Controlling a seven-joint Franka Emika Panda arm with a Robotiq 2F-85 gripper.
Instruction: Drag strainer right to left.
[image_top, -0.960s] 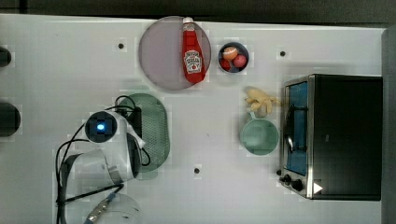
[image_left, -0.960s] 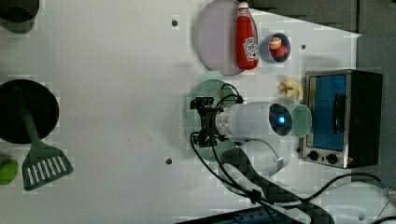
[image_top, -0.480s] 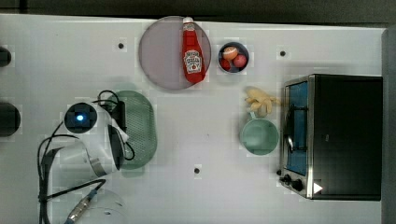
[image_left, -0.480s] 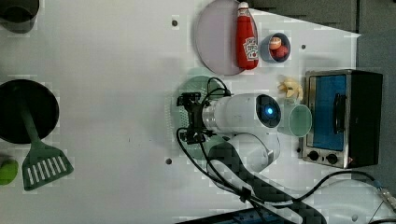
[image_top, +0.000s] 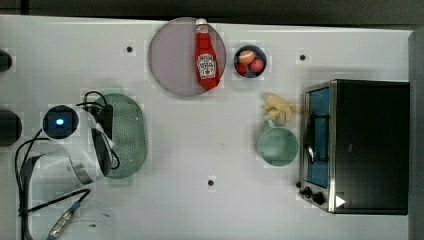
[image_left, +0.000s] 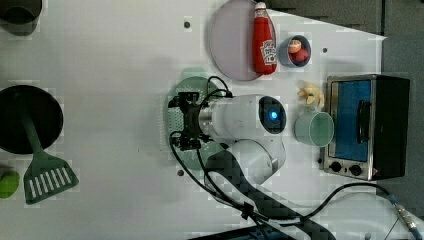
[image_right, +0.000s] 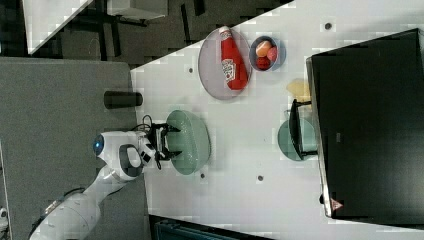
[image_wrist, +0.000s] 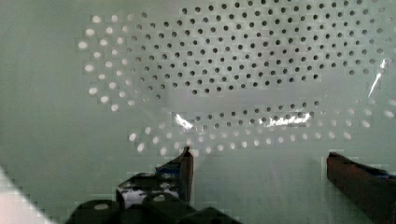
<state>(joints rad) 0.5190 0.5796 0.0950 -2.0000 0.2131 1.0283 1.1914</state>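
The strainer (image_top: 127, 135) is a pale green oval colander with rows of small holes, lying on the white table toward the top view's left. My gripper (image_left: 177, 123) reaches down into its bowl, open, with the jaws spread wide. In the wrist view the two dark fingertips (image_wrist: 184, 165) stand far apart just above the strainer's (image_wrist: 233, 70) perforated floor, and nothing sits between them. The right view shows the gripper (image_right: 172, 141) at the strainer's (image_right: 195, 142) edge nearest the arm. The arm covers the strainer's left part in the top view.
A grey plate (image_top: 172, 60) carries a ketchup bottle (image_top: 206, 60) beside a small bowl of fruit (image_top: 250, 61). A pale green cup (image_top: 277, 146) and a toaster oven (image_top: 370, 145) stand at the top view's right. A black pan (image_left: 30, 120) and green spatula (image_left: 47, 177) lie at the left view's left.
The arm and the strainer have slid together toward the top view's left, away from the cup. The gripper has stayed open.
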